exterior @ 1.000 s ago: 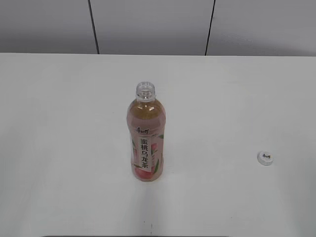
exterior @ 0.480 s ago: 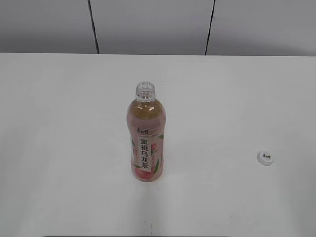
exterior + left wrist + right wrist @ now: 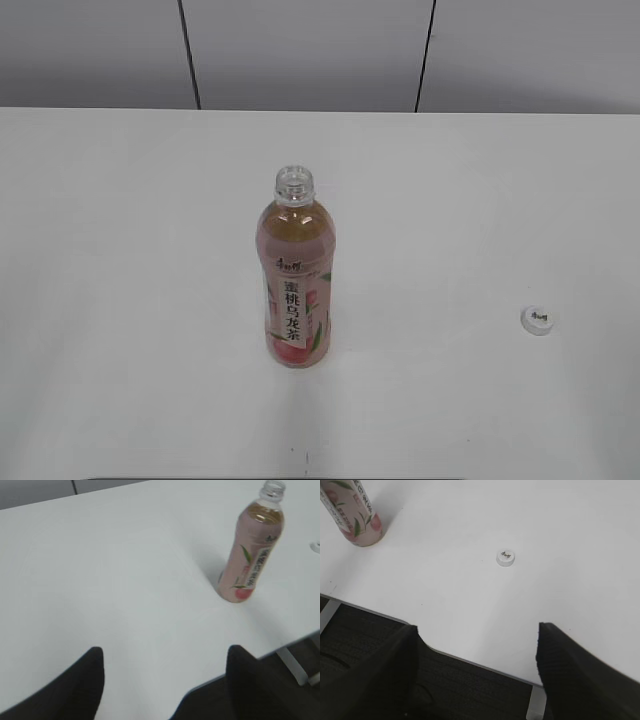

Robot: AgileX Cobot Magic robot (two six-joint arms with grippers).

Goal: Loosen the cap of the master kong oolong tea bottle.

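Note:
The master kong oolong tea bottle (image 3: 296, 275) stands upright mid-table, its clear threaded neck bare. It also shows at the upper right of the left wrist view (image 3: 252, 550) and at the top left corner of the right wrist view (image 3: 354, 517). The white cap (image 3: 537, 319) lies flat on the table to the bottle's right, apart from it, and is seen in the right wrist view (image 3: 505, 557). My left gripper (image 3: 165, 655) hangs open over the table's near edge, empty. My right gripper (image 3: 477, 632) is open and empty too, back over the front edge. Neither gripper shows in the exterior view.
The white table (image 3: 130, 250) runs back to a grey panelled wall (image 3: 300, 50). Its front edge (image 3: 470, 662) and a metal leg (image 3: 292, 665) show in the wrist views, with dark floor below.
Bottle and cap have not moved in the exterior view. No arm appears there in any frame.

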